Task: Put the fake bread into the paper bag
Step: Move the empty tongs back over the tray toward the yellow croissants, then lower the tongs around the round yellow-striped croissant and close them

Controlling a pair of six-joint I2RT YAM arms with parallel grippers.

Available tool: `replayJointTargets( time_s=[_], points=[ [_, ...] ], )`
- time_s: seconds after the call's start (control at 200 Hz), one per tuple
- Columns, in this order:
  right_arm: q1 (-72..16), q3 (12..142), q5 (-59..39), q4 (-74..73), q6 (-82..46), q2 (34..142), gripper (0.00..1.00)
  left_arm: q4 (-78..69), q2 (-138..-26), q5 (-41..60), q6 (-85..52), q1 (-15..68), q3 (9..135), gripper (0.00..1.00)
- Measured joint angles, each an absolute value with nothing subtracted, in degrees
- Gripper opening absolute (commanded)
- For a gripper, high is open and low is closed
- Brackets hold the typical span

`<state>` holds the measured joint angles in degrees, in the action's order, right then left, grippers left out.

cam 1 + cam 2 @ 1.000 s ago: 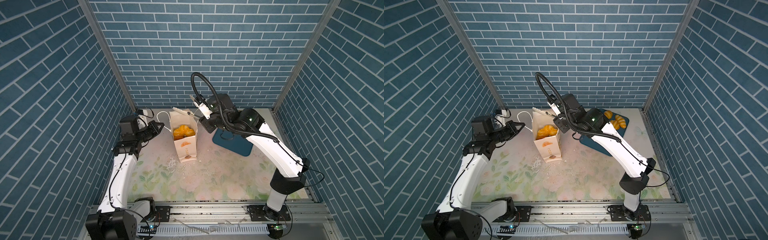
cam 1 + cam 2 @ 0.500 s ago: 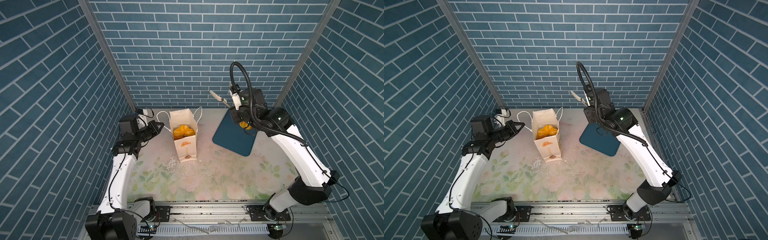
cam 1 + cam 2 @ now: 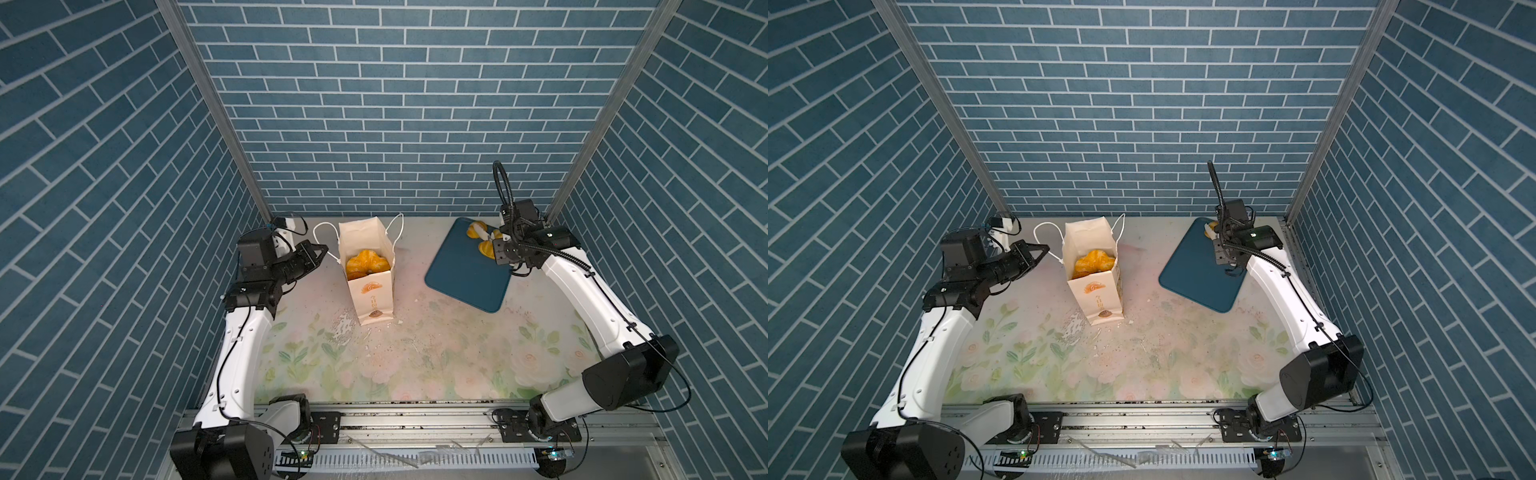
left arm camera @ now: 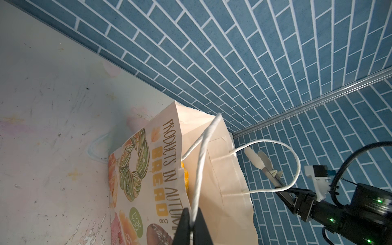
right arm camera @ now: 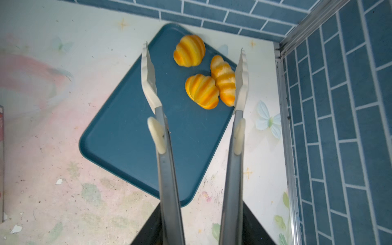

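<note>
Blue tray (image 5: 127,137) pickup in hand: hovering spread, empty tongs (image 5: 167,161) over fake bread (image 5: 201,91) with right gripper (image 3: 501,250), pinching handle (image 4: 201,159) of paper bag (image 3: 371,291) with left gripper (image 4: 192,220); next, lower astride one piece, squeeze

A second ago the right gripper (image 3: 502,254) hung high, well to the left of the tray (image 3: 465,272), its tongs (image 5: 168,152) pointing away from the tray. It has since swung across and come down low over the tray's far right corner. The tongs now reach over the fake bread (image 5: 202,91) lying there.
</note>
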<state>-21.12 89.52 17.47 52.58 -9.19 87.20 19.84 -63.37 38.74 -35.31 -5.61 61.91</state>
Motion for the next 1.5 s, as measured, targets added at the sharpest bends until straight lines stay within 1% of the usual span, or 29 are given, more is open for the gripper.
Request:
replayJointTargets(
  time_s=[0.265, 0.89, 1.18, 1.501],
  points=[
    [-17.72, 87.11, 14.52, 50.37, -9.17, 92.58, 0.51, 19.92, -63.42, 38.74, -35.27, -5.61, 62.24, 0.08],
    [-12.43, 87.7, 10.15, 46.78, -7.49, 100.82, 0.51, 20.38, -63.57, 38.65, -35.11, -5.61, 62.43, 0.08],
    [-12.08, 88.77, 7.49, 45.12, -7.2, 103.22, 0.49, 20.38, -63.57, 38.65, -35.11, -5.61, 62.43, 0.08],
    [-11.99, 88.2, 4.05, 44.84, -7.25, 102.96, 0.46, 20.34, -63.57, 38.63, -35.11, -5.61, 62.43, 0.08]
  ],
)
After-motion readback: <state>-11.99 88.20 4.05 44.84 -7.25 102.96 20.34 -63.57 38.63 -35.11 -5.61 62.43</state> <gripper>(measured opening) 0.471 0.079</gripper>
